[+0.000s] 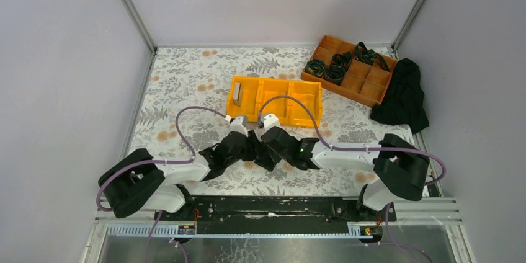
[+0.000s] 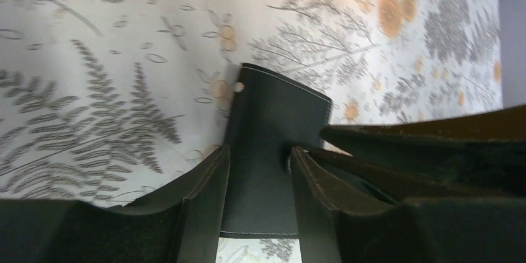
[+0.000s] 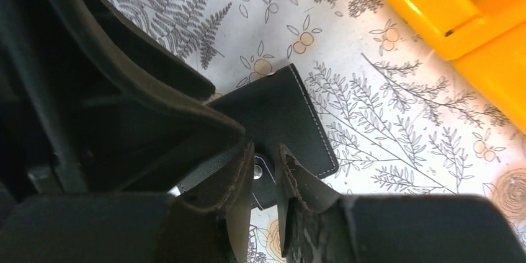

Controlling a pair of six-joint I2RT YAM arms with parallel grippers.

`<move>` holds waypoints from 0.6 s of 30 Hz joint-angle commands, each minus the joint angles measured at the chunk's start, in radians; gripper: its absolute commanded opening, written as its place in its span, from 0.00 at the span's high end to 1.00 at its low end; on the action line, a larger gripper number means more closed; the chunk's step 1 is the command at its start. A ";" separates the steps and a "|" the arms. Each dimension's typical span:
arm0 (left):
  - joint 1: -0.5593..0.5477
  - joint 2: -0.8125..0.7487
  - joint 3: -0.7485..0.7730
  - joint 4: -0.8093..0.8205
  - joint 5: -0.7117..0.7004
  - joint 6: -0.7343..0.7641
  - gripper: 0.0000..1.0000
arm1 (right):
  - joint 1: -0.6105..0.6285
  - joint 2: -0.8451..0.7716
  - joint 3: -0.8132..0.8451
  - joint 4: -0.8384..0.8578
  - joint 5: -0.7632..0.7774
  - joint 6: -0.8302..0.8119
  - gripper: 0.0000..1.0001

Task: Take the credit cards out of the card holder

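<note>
Left jaws part-open astride the black card holder (image 2: 263, 151), right jaws narrowly parted round its snap tab (image 3: 260, 173); grip by either unclear. Its inside hidden, arms covering it from above. Beyond the jaws, yellow bin (image 1: 279, 83) holding one grey credit card (image 1: 237, 92).

Soft, even light falls from overhead. In the top view the counter (image 1: 186, 77) is bright and crisp, its shadows faint and soft-edged. Close in, the left claw (image 2: 259, 154) and right claw (image 3: 265, 151) sit dark, underexposed and out of focus against the sharper floral print. The card holder (image 2: 273, 120) carries a dull sheen. The yellow bin (image 3: 434, 2) at 1 o'clock glows, nearly oversaturated. In the left wrist view the fern print at 9 o'clock looks smeared.
</note>
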 commanded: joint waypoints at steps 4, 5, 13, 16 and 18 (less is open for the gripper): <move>0.018 0.071 0.021 0.173 0.248 0.021 0.65 | -0.018 -0.103 -0.031 0.015 0.048 0.024 0.75; 0.027 0.089 0.014 0.197 0.278 0.013 0.78 | -0.019 -0.107 -0.036 0.016 0.048 0.025 0.76; 0.044 0.113 -0.064 0.279 0.318 -0.040 1.00 | -0.023 -0.107 -0.059 0.024 0.011 0.029 0.76; 0.044 0.111 -0.053 0.193 0.255 -0.031 1.00 | -0.020 -0.097 -0.051 0.015 -0.022 0.021 0.76; 0.047 0.124 -0.043 0.144 0.213 -0.027 1.00 | -0.020 -0.091 -0.041 0.003 -0.042 0.017 0.75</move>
